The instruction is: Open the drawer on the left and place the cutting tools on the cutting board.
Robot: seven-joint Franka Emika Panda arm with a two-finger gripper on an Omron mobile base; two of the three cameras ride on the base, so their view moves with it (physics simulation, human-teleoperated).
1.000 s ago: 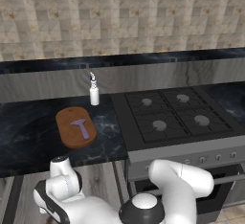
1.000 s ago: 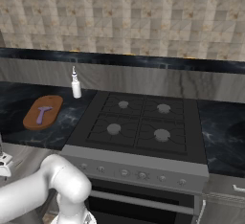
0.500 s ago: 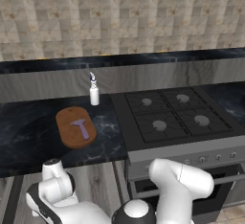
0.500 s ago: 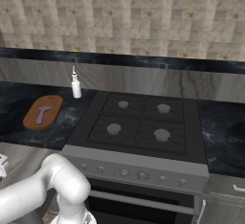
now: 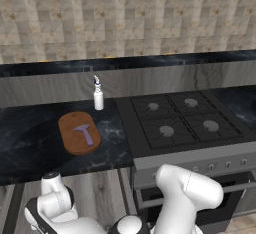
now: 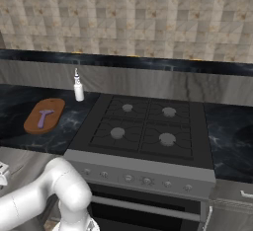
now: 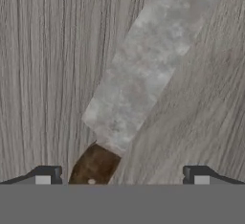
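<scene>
I am holding my gripper (image 7: 122, 179) spread wide, its two dark fingertips (image 7: 47, 175) standing far apart and gripping nothing. Between them the knife (image 7: 139, 86) is lying flat on the pale wood-grain floor of the drawer (image 7: 43, 74). Its brown wooden handle is sitting just above the midpoint of my fingers, a little toward the left one, and its silver blade is running away from me, slanting up to the right. The fingertips appear to be hovering above the knife rather than touching it, though from this angle I cannot be sure.

Up on the dark counter (image 5: 30, 143), the cutting board (image 5: 70, 138) is lying flat to the left of the stove (image 5: 175, 123). The purple peeler (image 5: 84, 132) is resting on the board, roughly in its middle. A white bottle (image 5: 98, 98) is standing upright just behind the board, near the stove's back left corner.
</scene>
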